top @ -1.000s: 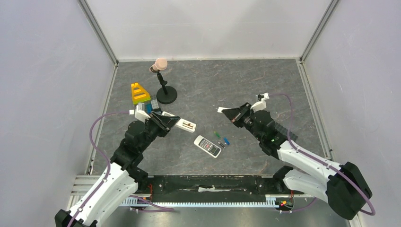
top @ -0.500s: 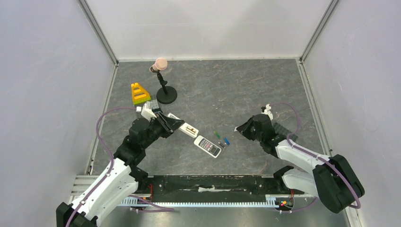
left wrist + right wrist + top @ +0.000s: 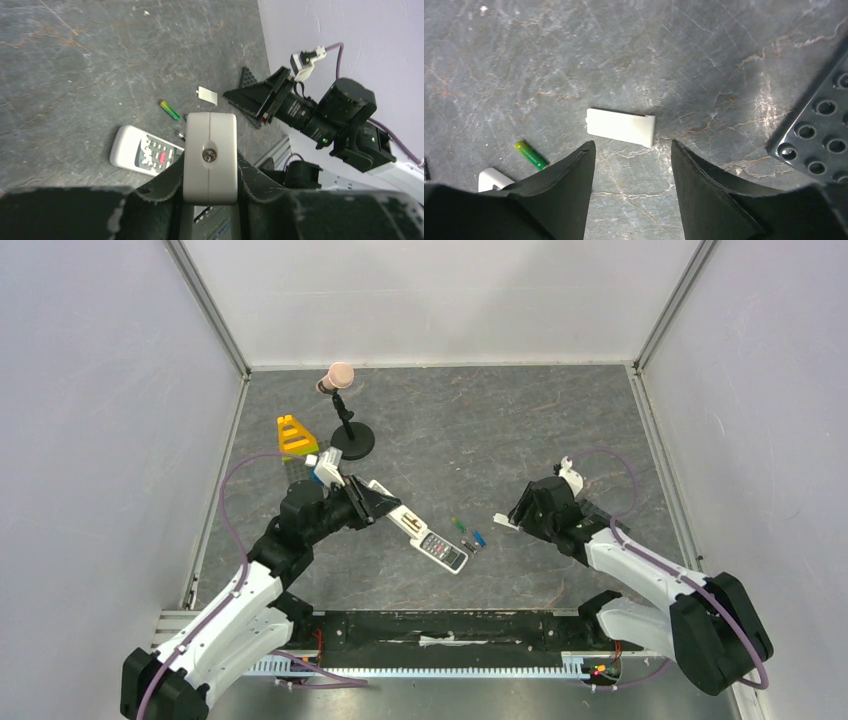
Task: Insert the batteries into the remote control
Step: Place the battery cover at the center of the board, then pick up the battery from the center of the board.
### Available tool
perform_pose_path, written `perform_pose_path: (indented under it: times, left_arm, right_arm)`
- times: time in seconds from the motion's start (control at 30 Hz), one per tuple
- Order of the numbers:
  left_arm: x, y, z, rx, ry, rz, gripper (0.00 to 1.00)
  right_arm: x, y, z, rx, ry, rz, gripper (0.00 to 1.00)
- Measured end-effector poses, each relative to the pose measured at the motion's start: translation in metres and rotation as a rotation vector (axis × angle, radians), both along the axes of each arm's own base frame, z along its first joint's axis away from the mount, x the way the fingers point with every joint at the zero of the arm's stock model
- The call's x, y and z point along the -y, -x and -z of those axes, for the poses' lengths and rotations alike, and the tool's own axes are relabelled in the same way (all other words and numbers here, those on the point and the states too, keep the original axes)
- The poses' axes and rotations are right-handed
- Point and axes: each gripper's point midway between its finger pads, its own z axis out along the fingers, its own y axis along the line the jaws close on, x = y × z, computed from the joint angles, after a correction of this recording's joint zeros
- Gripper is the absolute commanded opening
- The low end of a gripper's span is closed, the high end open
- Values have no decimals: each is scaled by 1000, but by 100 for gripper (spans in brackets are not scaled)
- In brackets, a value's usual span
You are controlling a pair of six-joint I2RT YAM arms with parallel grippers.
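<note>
White cover (image 3: 621,126): flat on the table, just ahead of the right gripper (image 3: 631,146), whose jaws are apart and empty.
Remote control (image 3: 400,515): clamped in the left gripper (image 3: 383,507).
Batteries (image 3: 468,533): on the table beside the second remote (image 3: 440,550).
Tip: pinch one battery at mid-length.

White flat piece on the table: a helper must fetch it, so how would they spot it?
On the grey stone-patterned table, look right of centre, just ahead of the open right hand. The white flat piece lies there alone, a thin plain rectangle, unlike the round green battery to its left.
</note>
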Motion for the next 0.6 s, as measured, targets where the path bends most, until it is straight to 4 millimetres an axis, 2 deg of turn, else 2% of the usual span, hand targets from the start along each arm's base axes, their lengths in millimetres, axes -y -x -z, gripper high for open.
perform_pose_path:
  times: [0.13,0.3,0.37,0.47,0.6]
  left_arm:
    - [12,7,-4,30,-15,115,2]
    - [29,25,-16,88,-18,307,2]
    - [35,35,-24,125,-13,392,2]
    - [40,50,-38,185,3,505,2]
    - [42,66,-51,262,18,603,2]
  right_arm:
    - [-9,-3,-21,59,23,-100,60]
    - [-45,-8,-49,118,88,-336,56]
    - [-59,-12,-54,126,126,-419,55]
    - [-70,-14,-50,116,184,-508,55]
    - [-76,-2,-30,63,245,-616,55]
